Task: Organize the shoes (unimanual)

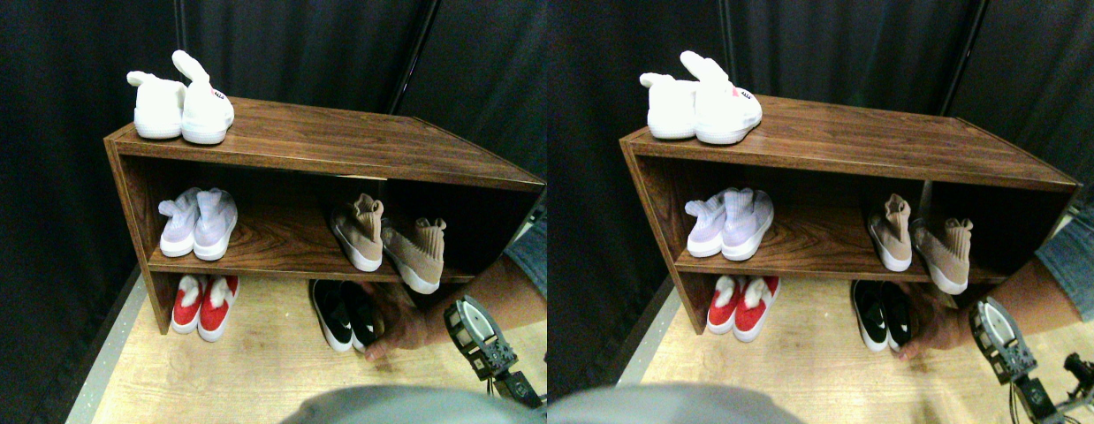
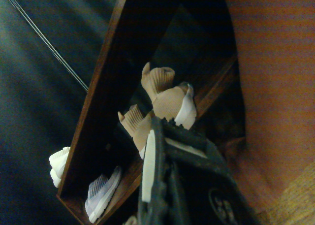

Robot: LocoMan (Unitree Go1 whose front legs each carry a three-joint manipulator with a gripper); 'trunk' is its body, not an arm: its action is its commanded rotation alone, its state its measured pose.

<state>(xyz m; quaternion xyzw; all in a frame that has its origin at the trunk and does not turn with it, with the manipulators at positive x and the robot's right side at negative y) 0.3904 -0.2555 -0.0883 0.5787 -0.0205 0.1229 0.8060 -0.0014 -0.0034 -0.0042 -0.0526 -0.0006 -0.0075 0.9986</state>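
On the rack (image 1: 335, 141): two white, two lilac, two tan shoes (image 1: 388, 243); tool (image 1: 481, 334) state unclear

The right gripper (image 1: 478, 331) hangs raised at lower right, tilted up and leftward, holding nothing.

Open shelf gaps; floor bay blocked at right

The middle of the brown wooden shelf rack (image 1: 335, 141) is left free between the lilac knit sneakers (image 1: 198, 223) and the tan knit sneakers (image 1: 388, 240); access to the black slip-ons (image 1: 345, 314) is obstructed by a person's hand (image 1: 406, 322).
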